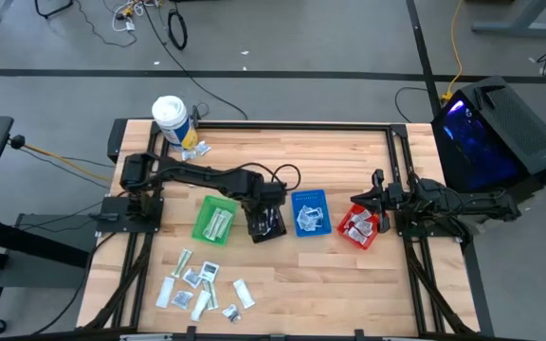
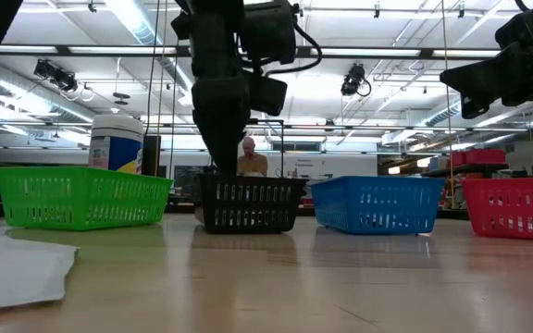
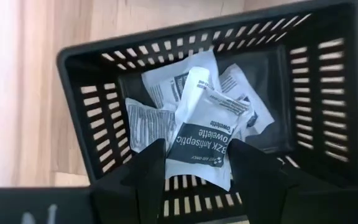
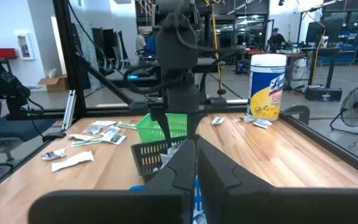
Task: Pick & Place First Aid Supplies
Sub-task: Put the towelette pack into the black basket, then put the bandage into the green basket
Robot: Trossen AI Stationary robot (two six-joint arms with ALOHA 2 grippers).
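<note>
left arm stretched from its base at the table's left edge toward the centre, wrist pitched down, left gripper (image 3: 197, 163) pointing straight down with fingers (image 3: 149, 168) spread partway, a white packet (image 3: 202, 144) lying between them; cannot tell whether they pinch it. right arm folded back near its base at the table's right edge, right gripper (image 4: 196, 155) level, aimed toward the left arm, fingers pressed together, nothing in them.

"BZK Antiseptic Towelette" and "FIRST AID ONLY" on white sachet (image 3: 201, 146), "Lysol" on white tub (image 4: 265, 85)
</note>
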